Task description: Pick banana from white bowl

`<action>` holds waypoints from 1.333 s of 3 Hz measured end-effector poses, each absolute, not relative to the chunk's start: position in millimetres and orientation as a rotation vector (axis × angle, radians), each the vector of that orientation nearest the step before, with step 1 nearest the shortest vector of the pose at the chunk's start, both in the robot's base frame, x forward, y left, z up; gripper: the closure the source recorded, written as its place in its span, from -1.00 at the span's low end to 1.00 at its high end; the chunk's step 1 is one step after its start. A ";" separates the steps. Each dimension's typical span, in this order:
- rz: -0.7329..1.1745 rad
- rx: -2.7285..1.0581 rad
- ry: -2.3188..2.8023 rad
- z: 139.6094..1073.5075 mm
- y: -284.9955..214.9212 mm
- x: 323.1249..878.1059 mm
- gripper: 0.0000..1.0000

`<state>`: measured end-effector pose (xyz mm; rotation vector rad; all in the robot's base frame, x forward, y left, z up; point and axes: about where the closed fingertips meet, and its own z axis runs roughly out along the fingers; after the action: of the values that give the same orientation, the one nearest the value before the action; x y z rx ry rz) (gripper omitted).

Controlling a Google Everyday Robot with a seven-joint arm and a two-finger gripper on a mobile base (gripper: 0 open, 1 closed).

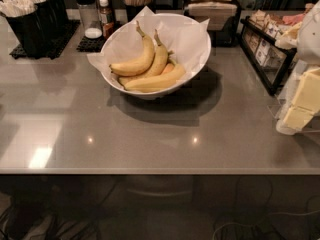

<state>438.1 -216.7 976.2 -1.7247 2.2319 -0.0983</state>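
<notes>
The white bowl (148, 94) stands on the grey counter at the back centre, lined with crinkled white paper whose corners rise above its rim. The banana (155, 82), long, slim and pale yellow, lies across the bowl's front. Behind it lie two more curved yellow bananas with upturned stems (136, 60) and part of an orange-tinted one (169, 68). My gripper (300, 104) is at the right edge of the view, above the counter, well to the right of the bowl and apart from it.
Black holders with white cutlery (30, 19) and shakers and a bottle (95, 14) stand at the back left. A napkin dispenser (212, 9) is behind the bowl. A black rack of packets (267, 44) stands at the back right. The counter's front edge (160, 171) runs across the view.
</notes>
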 end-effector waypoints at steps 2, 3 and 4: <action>-0.089 -1.710 2.218 979.8 -216.0 441.6 -1.00; -0.011 -1.767 2.103 987.9 -199.7 468.2 -1.00; 0.144 -1.858 1.919 1000.3 -164.1 508.9 -1.00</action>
<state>508.9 -164.1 1000.3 -1.8583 1.9187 0.1444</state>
